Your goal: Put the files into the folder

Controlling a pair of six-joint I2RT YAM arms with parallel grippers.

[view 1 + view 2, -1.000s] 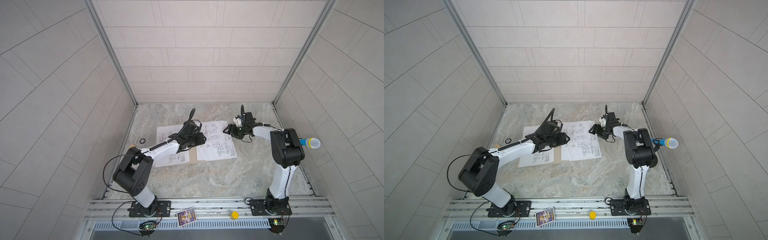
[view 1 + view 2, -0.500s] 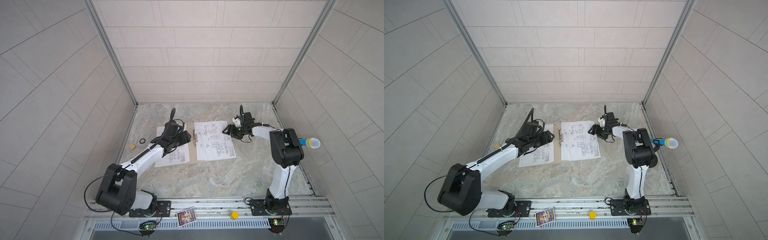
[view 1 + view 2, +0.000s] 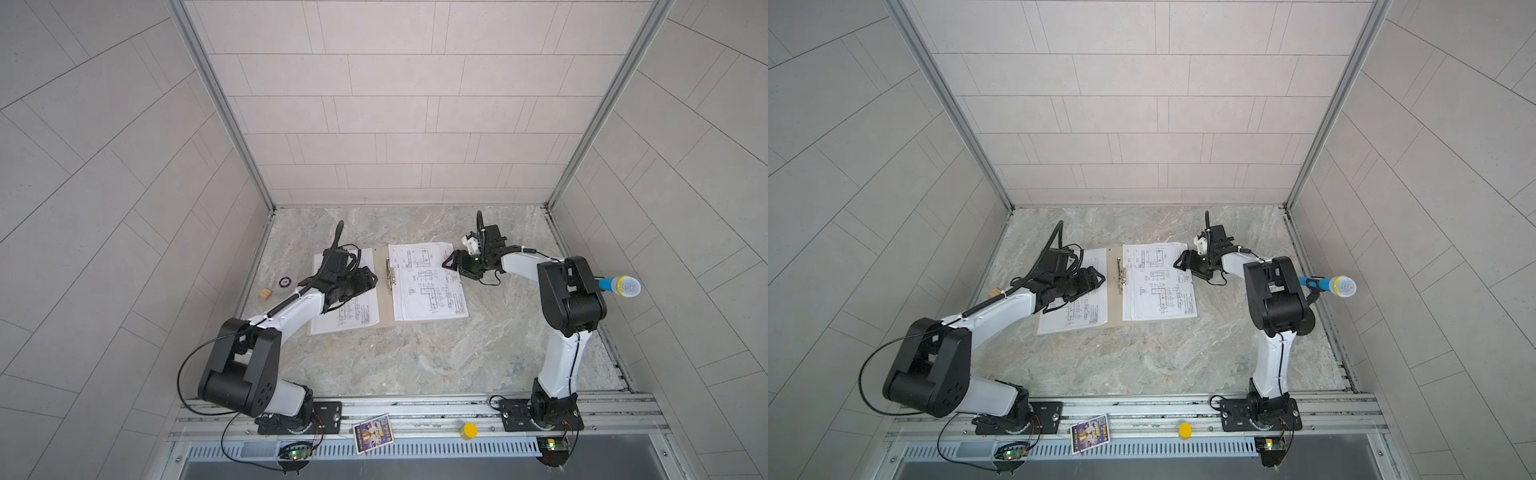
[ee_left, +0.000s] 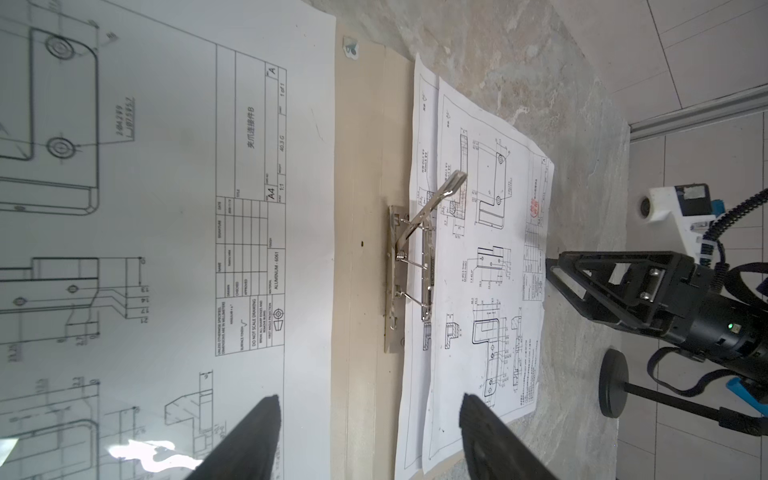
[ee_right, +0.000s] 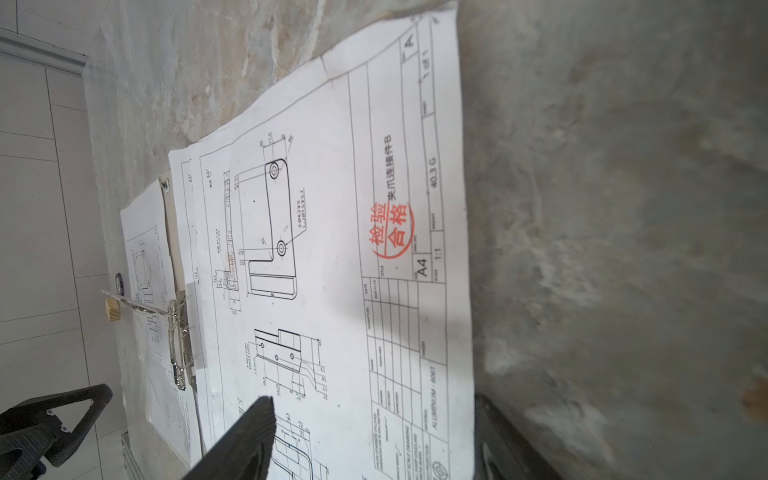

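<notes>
1. Hours are read in a top view, with 12 toward the back wall. The folder lies open and flat at mid-tabletop, and the lever of the clip on its spine is raised.
2. One sheet lies on the cover at 9 o'clock of the clip. Two stacked sheets, the upper one bearing a red stamp, lie at 3 o'clock with their inner edge at the clip. Whether they are clamped cannot be told.
3. The left jaws are spread wide and empty above the 9 o'clock sheet, pointed toward the spine. The right jaws are likewise released, with nothing held, at the stack's 1 o'clock corner.
4. The paper is judged light, limp, easily creased and slippery on card. A pinch from straight above is likely to fail, so a free edge is better taken; the creased 1 o'clock corner looks slightly lifted.
5. The folder is judged stiffer, and its cover is best lifted at the outer 9 o'clock edge.
</notes>
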